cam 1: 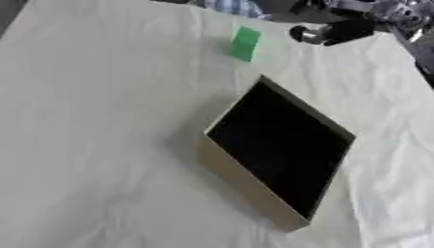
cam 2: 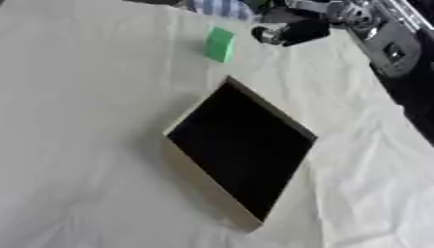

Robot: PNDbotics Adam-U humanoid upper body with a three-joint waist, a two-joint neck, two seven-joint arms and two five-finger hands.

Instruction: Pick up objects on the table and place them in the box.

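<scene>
Box (cam 1: 284, 154) nearest you, low-walled and square, dark inside, sitting cornerwise on the cloth-covered table (cam 1: 93, 145) with one corner pointing away toward the far side; nothing shows inside it that you can make out. Beyond that far corner, apart from it, green block (cam 1: 246, 43) lies on the cloth, a small cube. Farther still and to the right, your right hand (cam 2: 292, 33) comes in from the upper right corner, black with a silver joint behind it, hovering near the far edge of the table. Block lies to the left of that hand and a touch nearer you, close by but not touching. Fingers look curled in on themselves with nothing between them, though the blur makes this a judgement more than a reading. Left hand shows in neither view, so the right is the only one placed for this pick. Something striped blue and white (cam 1: 233, 7) sits at the far edge behind the block; cannot say what it is. Coming move likely calls for opening the fingers and shifting left across the block's width.
</scene>
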